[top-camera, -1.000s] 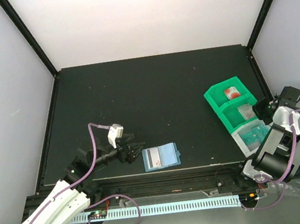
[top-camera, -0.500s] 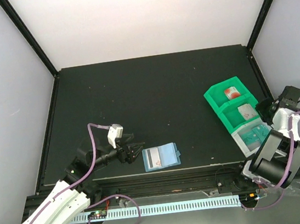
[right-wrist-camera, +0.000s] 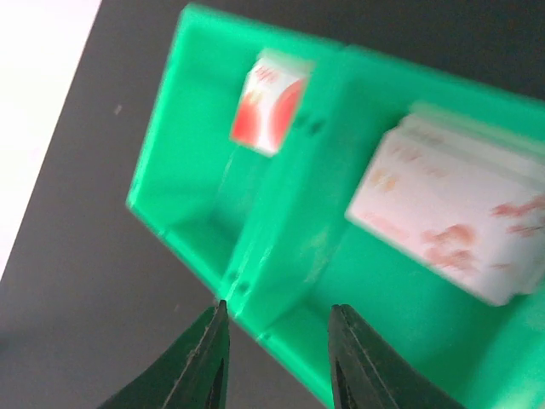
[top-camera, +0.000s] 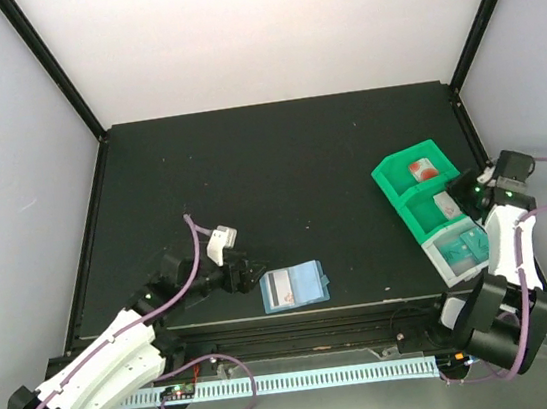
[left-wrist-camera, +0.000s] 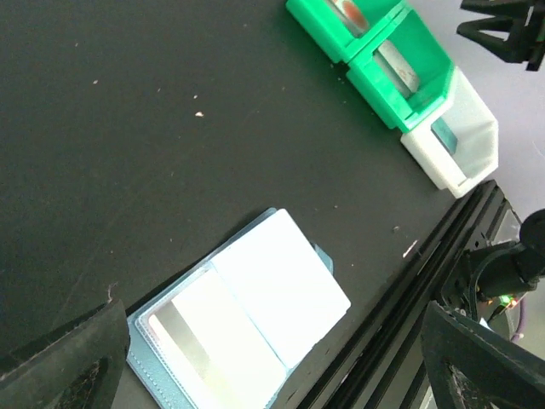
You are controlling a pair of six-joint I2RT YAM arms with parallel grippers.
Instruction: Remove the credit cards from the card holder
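Observation:
The light-blue card holder (top-camera: 295,285) lies open near the table's front edge, and it also shows in the left wrist view (left-wrist-camera: 255,319). A white card with a grey stripe (top-camera: 278,288) sits in its left panel. My left gripper (top-camera: 249,275) is open and empty just left of the holder, its jaws wide apart (left-wrist-camera: 274,341). My right gripper (top-camera: 470,195) is open and empty at the green tray's (top-camera: 391,175) right side (right-wrist-camera: 277,328). A red-blotched card (right-wrist-camera: 271,102) lies in the far compartment. A pale card (right-wrist-camera: 451,213) lies in the middle one, and a teal card (top-camera: 466,244) in the white bin.
The green tray and the white bin (top-camera: 446,268) form one row at the right of the black table. The table's front rail (top-camera: 298,314) runs just in front of the holder. Walls close in the left, back and right.
My right wrist has swung up and back over the green tray. My left arm has moved down a little. The holder and cards have not moved.

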